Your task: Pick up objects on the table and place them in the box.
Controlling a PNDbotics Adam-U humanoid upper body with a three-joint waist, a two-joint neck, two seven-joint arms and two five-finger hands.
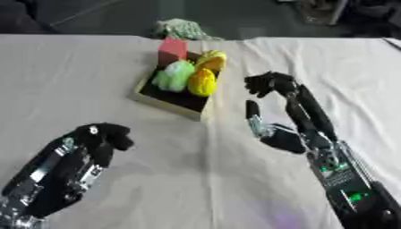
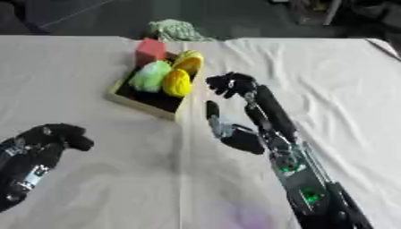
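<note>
so the box [image 1: 171,102] sits toward the far middle of the cloth-covered surface [image 1: 196,179] with four things in it: one red block [image 1: 172,50] at the far corner, one pale green item [image 1: 174,75], and two yellow ones [image 1: 202,82], all bunched at the far end, near end bare and dark. Right hand [image 1: 272,82] hovers just right of the box, fingers curled on nothing. Left hand [image 1: 102,136] is down near the lower left, fingers also curled, holding nothing. A greenish bundle [image 1: 181,29] sits at the far edge, and there's loads of bare cloth all around
</note>
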